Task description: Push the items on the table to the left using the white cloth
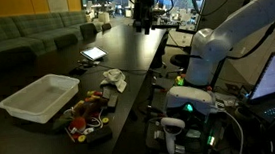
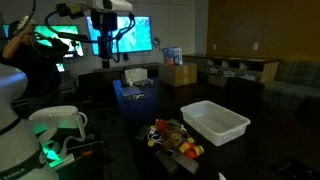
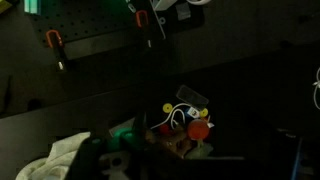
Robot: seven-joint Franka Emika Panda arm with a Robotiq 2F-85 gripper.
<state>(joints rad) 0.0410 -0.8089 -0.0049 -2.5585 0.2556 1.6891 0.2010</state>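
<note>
**Ana:** Wrist view, low corner: is that the white cloth [image 3: 58,160]?

**Ben:** Yes. It lies all crumpled on the dark tabletop [image 1: 125,50].

**Ana:** What is next to it?

**Ben:** A pile of small colorful things [image 1: 89,118], just beside the cloth. I see red and yellow bits, but they are too small to name.

**Ana:** And the big white thing?

**Ben:** That is a white tub [image 1: 39,98]. It sits on the other side of the pile, close to it.

**Ana:** Where are the fingers [image 1: 145,24]?

**Ben:** High up, well above the pile and the cloth.

**Ana:** Are they wide or narrow?

**Ben:** They are wide open.
</note>
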